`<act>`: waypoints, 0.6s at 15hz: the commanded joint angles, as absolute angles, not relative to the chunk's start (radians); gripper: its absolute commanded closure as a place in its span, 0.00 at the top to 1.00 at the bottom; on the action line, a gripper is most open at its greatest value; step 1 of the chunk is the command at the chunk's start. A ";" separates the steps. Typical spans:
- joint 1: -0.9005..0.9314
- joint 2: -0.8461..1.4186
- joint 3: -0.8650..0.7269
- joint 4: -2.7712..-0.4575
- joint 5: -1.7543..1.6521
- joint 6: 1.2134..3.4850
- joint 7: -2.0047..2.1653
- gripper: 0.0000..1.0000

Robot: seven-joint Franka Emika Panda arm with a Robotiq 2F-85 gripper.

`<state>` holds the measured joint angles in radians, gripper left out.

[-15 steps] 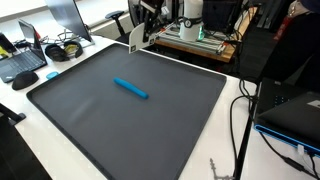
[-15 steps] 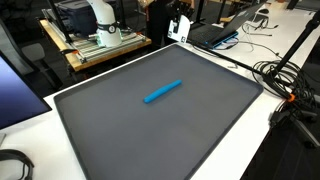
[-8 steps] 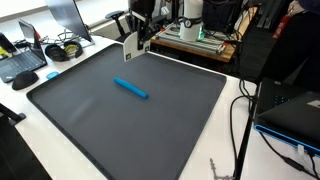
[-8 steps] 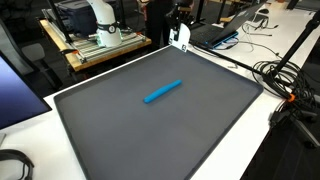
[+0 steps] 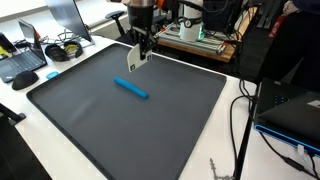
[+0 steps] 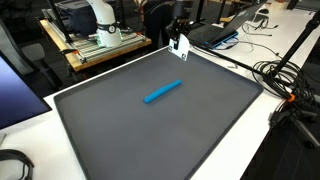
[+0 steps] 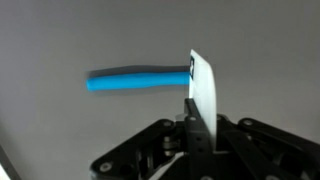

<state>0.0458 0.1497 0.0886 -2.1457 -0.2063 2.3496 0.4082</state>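
**Gripping a white card above the mat's far edge**

Pinching a thin white card [image 7: 203, 85], the gripper [image 7: 195, 128] has its fingers closed on the card's lower edge in the wrist view, so the sheet stands out flat and stiff beyond the black jaws. In both exterior views the card [image 5: 132, 59] [image 6: 182, 46] hangs under the gripper [image 5: 139, 48] [image 6: 177, 38], above the far border of the dark mat [image 5: 100, 125], just inside its rim.

A blue stick [image 5: 131, 89] lies near the middle of the mat [image 6: 150, 135], apart from the card and touched by nothing. It is a smooth, round, slim rod, lying at a slant to the mat's sides. In the wrist view the blue stick [image 7: 138, 79] runs crosswise on the mat behind the card, one end hidden by the sheet.

The mat is a wide rectangle with rounded corners and a matte grey, cloth-like face. It is bare all round the stick, with open room out to every edge.

Off the mat, a laptop [image 5: 22, 62] sits on the white table beyond one side, and black cables [image 6: 290, 80] trail past another.

The card's face shows white with small black marks.
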 commanded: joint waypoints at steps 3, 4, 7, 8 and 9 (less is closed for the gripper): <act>0.048 0.253 0.053 -2.129 -0.116 2.444 0.290 0.01; 0.047 0.269 0.049 -2.125 -0.110 2.455 0.278 0.01; 0.048 0.312 0.037 -2.119 -0.098 2.496 0.257 0.01; 0.049 0.324 0.033 -2.116 -0.098 2.504 0.252 0.01; 0.049 0.336 0.031 -2.115 -0.097 2.511 0.247 0.01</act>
<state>0.0443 0.2954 0.0442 -2.1400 -0.1369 2.4874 0.2938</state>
